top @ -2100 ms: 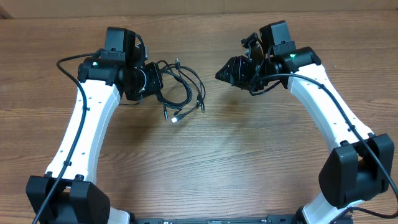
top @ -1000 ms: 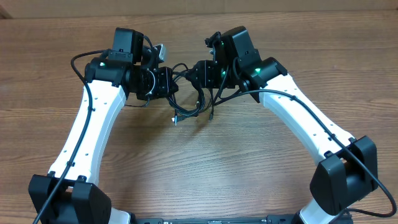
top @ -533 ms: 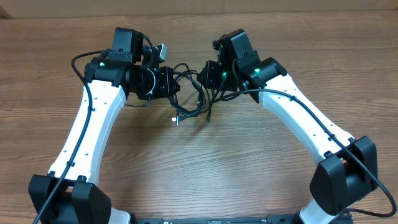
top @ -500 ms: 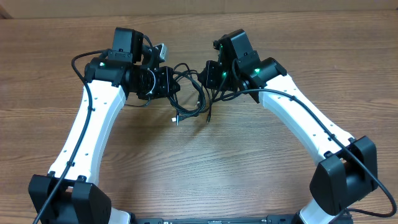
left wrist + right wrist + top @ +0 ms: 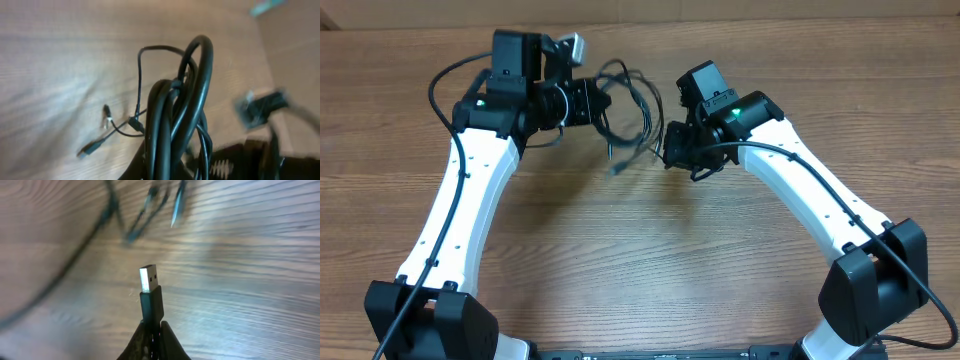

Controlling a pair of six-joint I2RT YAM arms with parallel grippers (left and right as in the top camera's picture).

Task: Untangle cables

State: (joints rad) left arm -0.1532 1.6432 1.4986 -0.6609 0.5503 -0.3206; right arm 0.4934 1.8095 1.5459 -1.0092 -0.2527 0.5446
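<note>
The cables (image 5: 638, 100) are a tangle of thin black cords hanging between my two grippers above the wooden table (image 5: 620, 260). My left gripper (image 5: 592, 100) is shut on a bunch of looped cables (image 5: 175, 110), which rises from between its jaws (image 5: 167, 167). Two small plug ends (image 5: 90, 147) dangle below the bunch. My right gripper (image 5: 672, 148) is shut on one cable's silvery USB plug (image 5: 150, 280), which sticks out past its fingertips (image 5: 151, 330). Blurred cords (image 5: 135, 225) trail beyond the plug.
The brown wood-grain table (image 5: 240, 280) lies under both arms. A pale cardboard strip (image 5: 770, 8) runs along the table's far edge. Thicker black wires (image 5: 440, 85) loop off the left arm, and a blurred teal object (image 5: 267, 6) shows at the far right.
My right gripper has shut on the USB plug and drawn back to the right and nearer. The left gripper has moved away with its bunch, stretching the cables between them.
</note>
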